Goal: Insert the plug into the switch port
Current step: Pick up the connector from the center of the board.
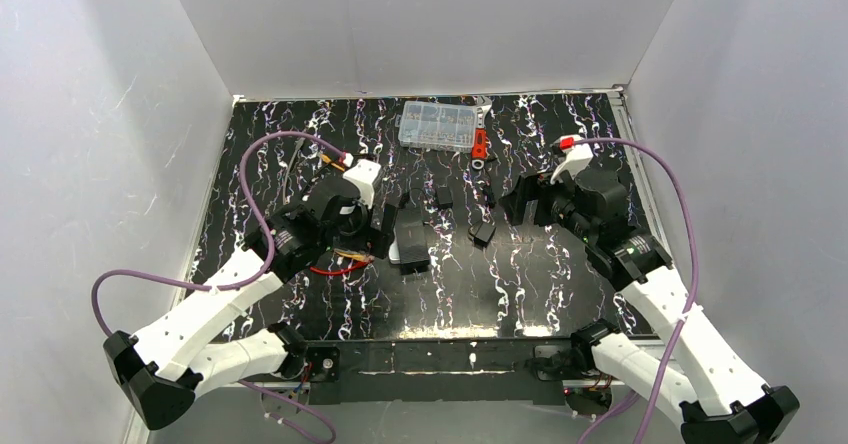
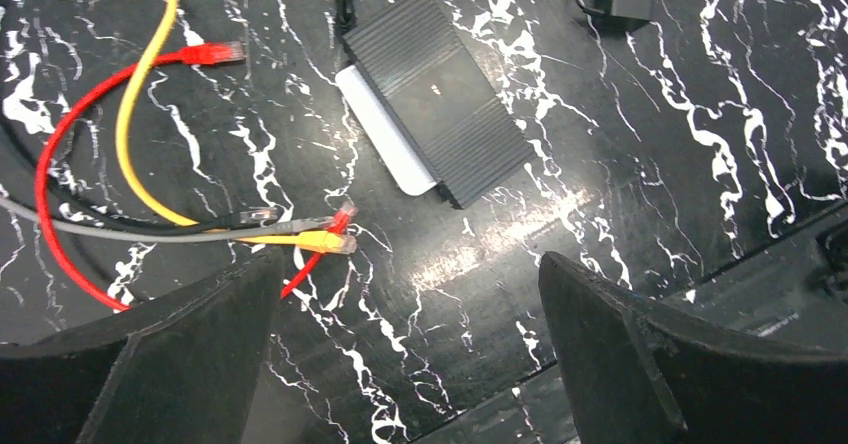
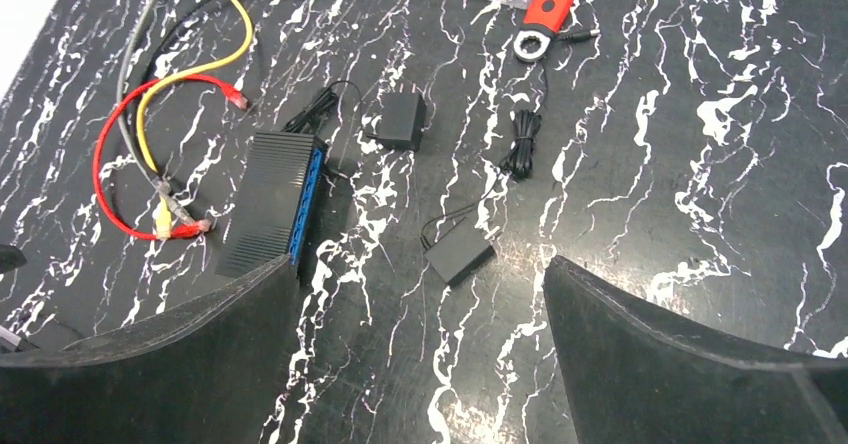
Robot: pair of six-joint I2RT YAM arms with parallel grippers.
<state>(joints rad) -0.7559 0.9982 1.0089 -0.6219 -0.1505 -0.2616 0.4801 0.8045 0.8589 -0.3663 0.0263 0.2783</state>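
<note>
Fingers of both arms stand spread wide, holding nothing. The left gripper hangs over the counter just short of the network switch, and the right gripper hangs well off from the switch's blue face. Along that face runs the row holding the switch port. The plug, ending the yellow-orange cable, lies on the counter beside the switch's opposite, plain side, among a red connector and a grey cable. Two black power adapters lie beyond the blue face.
</note>
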